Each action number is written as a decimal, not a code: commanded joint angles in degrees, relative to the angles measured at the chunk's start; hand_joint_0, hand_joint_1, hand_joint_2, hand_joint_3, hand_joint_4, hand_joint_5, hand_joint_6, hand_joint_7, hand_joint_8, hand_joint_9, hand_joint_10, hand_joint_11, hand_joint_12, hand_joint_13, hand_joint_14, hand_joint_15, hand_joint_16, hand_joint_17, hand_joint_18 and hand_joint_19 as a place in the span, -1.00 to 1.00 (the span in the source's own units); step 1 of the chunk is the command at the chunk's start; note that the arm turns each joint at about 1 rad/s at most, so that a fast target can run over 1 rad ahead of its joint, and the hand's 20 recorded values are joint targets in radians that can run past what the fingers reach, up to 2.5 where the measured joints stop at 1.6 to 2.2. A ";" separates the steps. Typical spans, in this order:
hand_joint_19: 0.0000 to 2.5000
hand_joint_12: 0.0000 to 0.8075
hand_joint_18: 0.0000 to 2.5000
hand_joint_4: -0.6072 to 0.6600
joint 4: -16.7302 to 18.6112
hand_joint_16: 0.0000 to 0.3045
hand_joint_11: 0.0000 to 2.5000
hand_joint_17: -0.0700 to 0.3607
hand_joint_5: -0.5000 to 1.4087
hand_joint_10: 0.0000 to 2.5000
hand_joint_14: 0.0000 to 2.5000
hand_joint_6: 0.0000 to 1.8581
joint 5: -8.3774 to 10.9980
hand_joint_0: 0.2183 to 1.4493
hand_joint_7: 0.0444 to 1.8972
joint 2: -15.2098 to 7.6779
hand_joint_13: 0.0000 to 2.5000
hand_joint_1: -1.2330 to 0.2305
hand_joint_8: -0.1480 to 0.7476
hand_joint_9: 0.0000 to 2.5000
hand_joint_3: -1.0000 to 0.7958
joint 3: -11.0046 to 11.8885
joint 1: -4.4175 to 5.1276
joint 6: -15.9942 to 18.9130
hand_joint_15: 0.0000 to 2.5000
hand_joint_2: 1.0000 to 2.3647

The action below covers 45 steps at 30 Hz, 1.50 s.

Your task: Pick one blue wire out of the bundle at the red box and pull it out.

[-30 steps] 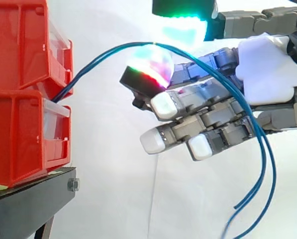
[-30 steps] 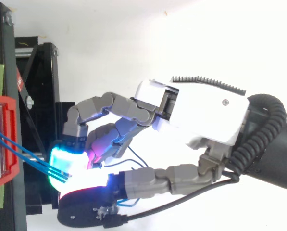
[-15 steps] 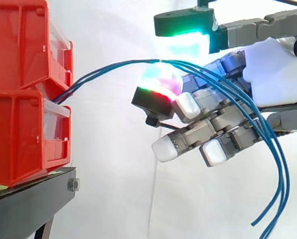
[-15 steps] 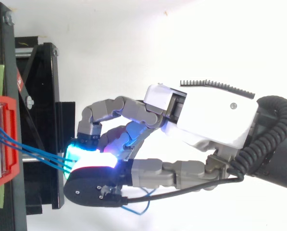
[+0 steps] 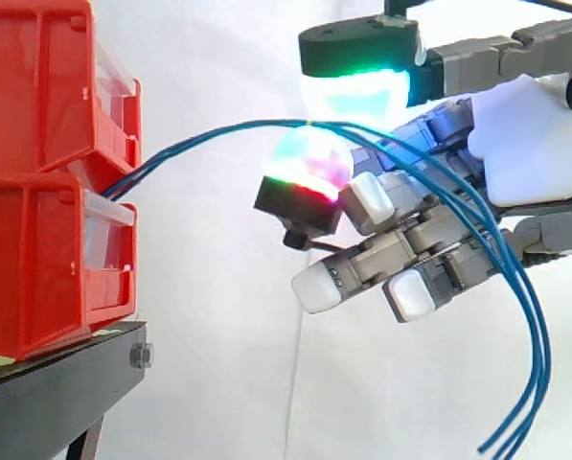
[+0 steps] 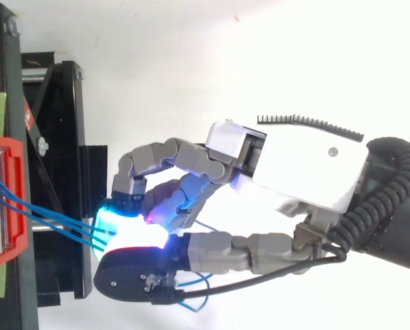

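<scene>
— Where do we see the thin blue wires?
— Running from the stacked red plastic bins to the hand; we pinch them between thumb and finger pads, with the tails drooping behind.

My hand comes in from the right, fingers pointing left. Thumb on top, pad glowing green-cyan, pressed against one fingertip glowing mixed colours; the pair pinch the blue wires. My other fingers are half-curled below, pads white.
</scene>
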 commanded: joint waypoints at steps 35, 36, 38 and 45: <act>-0.55 0.22 -0.37 0.36 0.00 -0.56 -0.45 0.02 -0.64 -0.99 -0.99 -0.08 0.00 -0.52 0.20 -0.02 -0.47 -0.31 0.23 -0.23 -0.33 0.01 -0.09 0.26 -0.71 -0.99; -0.55 0.22 -0.38 0.35 0.00 -0.57 -0.45 0.01 -0.64 -0.98 -0.99 -0.08 0.00 -0.51 0.19 0.07 -0.48 -0.32 0.22 -0.24 -0.31 0.01 -0.09 0.09 -0.72 -0.99; -0.55 0.20 -0.38 0.35 0.00 -0.57 -0.44 0.00 -0.65 -0.99 -0.99 -0.07 0.00 -0.49 0.17 -0.02 -0.48 -0.33 0.21 -0.24 -0.28 0.01 -0.09 0.09 -0.71 -0.98; -0.55 0.18 -0.40 0.28 0.00 -0.59 -0.44 -0.02 -0.65 -0.99 -0.99 -0.06 -0.09 -0.41 0.18 0.07 -0.49 -0.37 0.19 -0.25 -0.14 0.01 -0.18 0.35 -0.72 -0.98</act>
